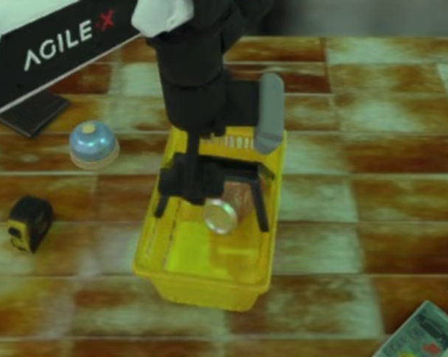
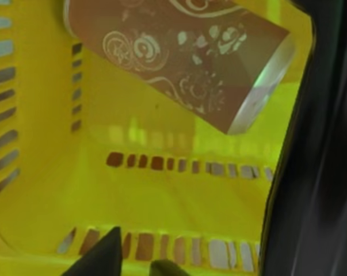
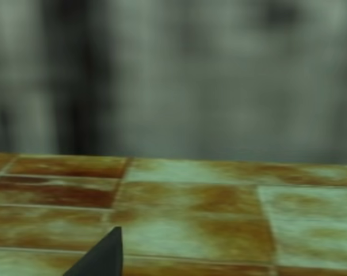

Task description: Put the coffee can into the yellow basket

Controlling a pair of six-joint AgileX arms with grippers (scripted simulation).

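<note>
Now the left tool (image 1: 209, 195) hangs over the basket (image 1: 262, 275), fingers spread, the can (image 1: 225, 210) lying loose inside the walls. Best lift straight up, clear of the handle (image 1: 268, 113). Right arm parked out of view.

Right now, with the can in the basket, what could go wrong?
1. The can lies loose inside the basket; it may roll against a wall.
2. The left claw sits low between the handles; lifting out could snag one and drag the basket.
</note>
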